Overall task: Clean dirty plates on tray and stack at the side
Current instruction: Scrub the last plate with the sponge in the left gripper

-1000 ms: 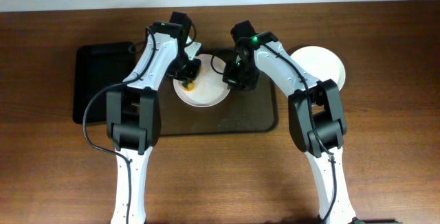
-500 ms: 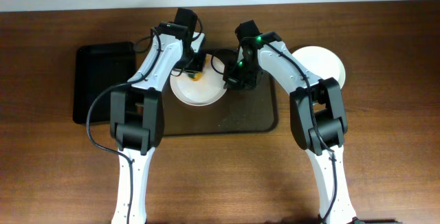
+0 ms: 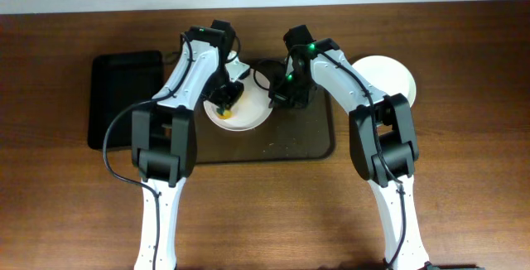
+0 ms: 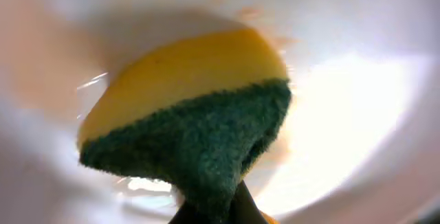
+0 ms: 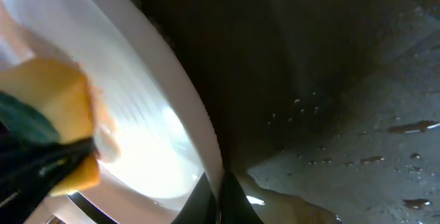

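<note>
A white plate with an orange-yellow smear sits on the dark brown tray. My left gripper is shut on a yellow and green sponge and presses it on the plate's inside. My right gripper is shut on the plate's right rim; the sponge shows at the left of the right wrist view. A second white plate lies on the table to the right of the tray. A third plate is not in view.
A smaller black tray lies at the left on the wooden table. The dark brown tray's surface is wet with droplets. Both arms cross over the tray's far half.
My left gripper has moved the sponge down and to the left across the plate. The plate has shifted a little. The right gripper has stayed on the rim.
</note>
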Action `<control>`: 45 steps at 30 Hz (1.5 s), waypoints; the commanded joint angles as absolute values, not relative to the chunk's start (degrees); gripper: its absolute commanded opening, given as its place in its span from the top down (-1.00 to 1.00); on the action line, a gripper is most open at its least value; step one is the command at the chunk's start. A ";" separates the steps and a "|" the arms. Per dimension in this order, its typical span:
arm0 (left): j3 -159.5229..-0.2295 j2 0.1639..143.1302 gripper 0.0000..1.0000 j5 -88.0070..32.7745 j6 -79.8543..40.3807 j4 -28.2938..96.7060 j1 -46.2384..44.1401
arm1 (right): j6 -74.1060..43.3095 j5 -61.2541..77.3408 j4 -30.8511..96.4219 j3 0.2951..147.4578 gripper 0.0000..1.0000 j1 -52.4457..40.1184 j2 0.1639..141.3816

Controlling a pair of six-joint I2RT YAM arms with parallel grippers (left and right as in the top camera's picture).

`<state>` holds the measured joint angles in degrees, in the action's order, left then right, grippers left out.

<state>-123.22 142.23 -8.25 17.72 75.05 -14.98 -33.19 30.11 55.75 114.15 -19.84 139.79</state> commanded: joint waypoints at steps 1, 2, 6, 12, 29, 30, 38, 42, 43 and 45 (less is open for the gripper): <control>-122.30 143.68 0.99 -20.27 25.36 69.56 -15.55 | -31.31 32.18 56.55 113.80 0.92 -19.46 139.94; -122.30 143.68 0.99 -20.75 24.56 66.54 -15.55 | -31.27 32.18 56.62 113.80 0.92 -19.46 139.94; -122.30 143.68 1.00 -13.19 13.93 57.74 -15.31 | -31.29 32.18 56.60 113.80 0.92 -19.49 139.94; -122.30 143.68 0.99 19.00 -10.81 58.35 -14.39 | -31.27 32.16 56.55 113.80 0.92 -19.49 139.94; -122.30 143.68 1.00 -0.58 -7.75 61.78 -11.86 | -30.83 32.16 57.23 113.80 0.92 -19.49 139.94; -122.30 143.68 0.99 4.56 -11.62 63.22 -11.14 | -30.83 32.16 57.23 113.80 0.92 -19.49 139.94; -122.30 143.68 1.00 -16.82 9.17 80.14 -10.09 | -30.83 32.16 57.43 113.80 0.92 -19.49 139.94; -122.30 143.68 1.00 -33.54 16.80 72.62 -10.07 | -30.76 32.16 57.43 113.80 0.92 -19.49 139.94; -122.30 143.68 1.00 -34.15 16.53 70.22 -10.04 | -30.61 32.16 57.45 113.80 0.92 -19.46 139.94; -122.30 143.68 1.00 -27.53 8.14 64.86 -9.89 | -30.61 32.16 57.45 113.80 0.92 -19.49 139.94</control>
<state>-122.45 143.06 -30.72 14.13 67.75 -10.15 -31.03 32.05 57.39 114.15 -19.79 139.79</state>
